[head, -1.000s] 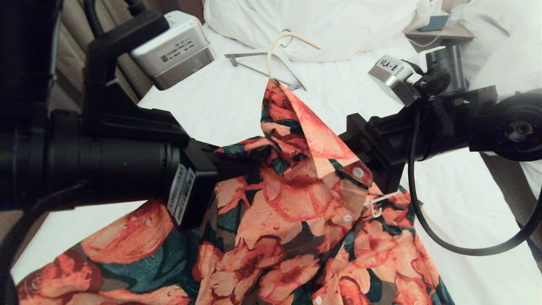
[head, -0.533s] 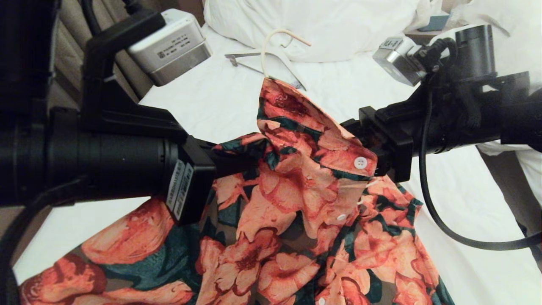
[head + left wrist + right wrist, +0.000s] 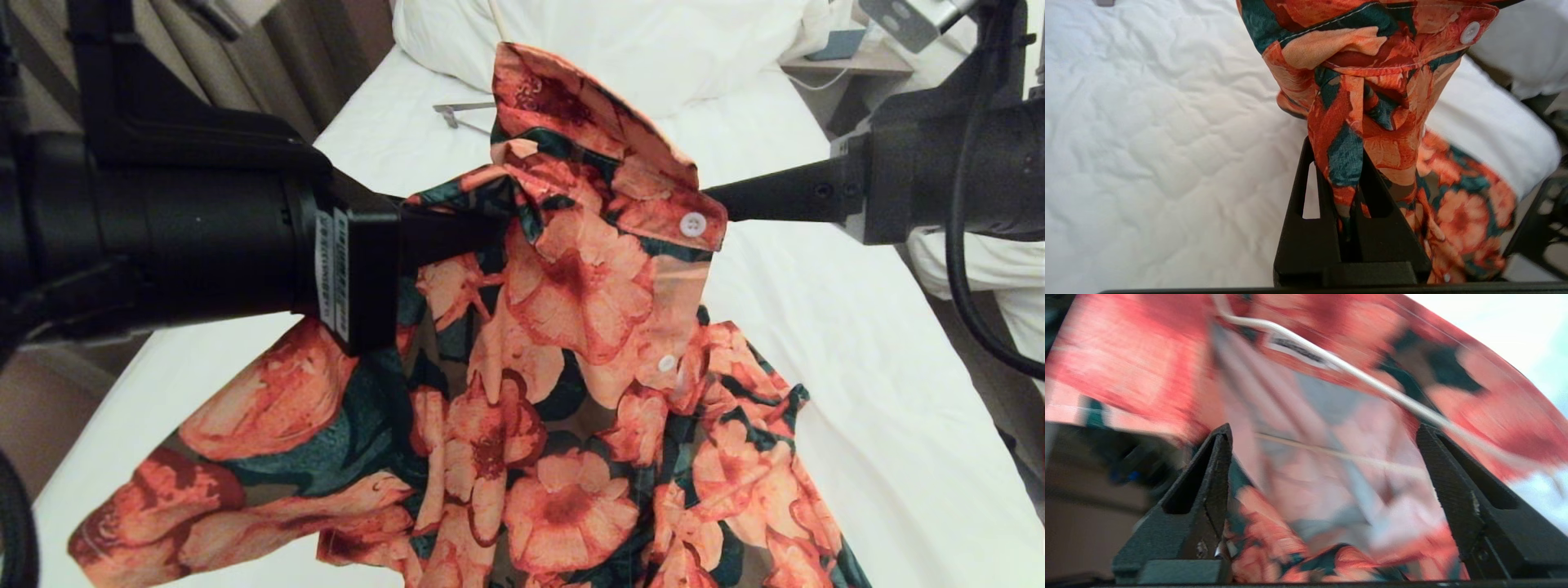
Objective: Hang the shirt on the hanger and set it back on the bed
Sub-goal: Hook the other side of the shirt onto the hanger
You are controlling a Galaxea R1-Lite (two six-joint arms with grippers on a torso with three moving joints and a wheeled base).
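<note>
The shirt [image 3: 563,392] hangs in front of the camera over the bed [image 3: 857,392], its hem cut off by the lower edge. The left gripper [image 3: 1345,196] is pinched tight on a fold of the shirt just below the collar, holding it up. A white label on the left arm carries print too small to read. The right gripper [image 3: 1327,465] stands spread wide behind the collar, nothing between its fingers [image 3: 1212,473]; its view is blurred, yet the hanger [image 3: 1372,384] shows as a pale wire inside the shirt, beside a neck tag whose writing cannot be read. In the head view the shirt hides nearly all of the hanger. Further off lie a grey bar [image 3: 465,108] and the pillow [image 3: 653,49].
</note>
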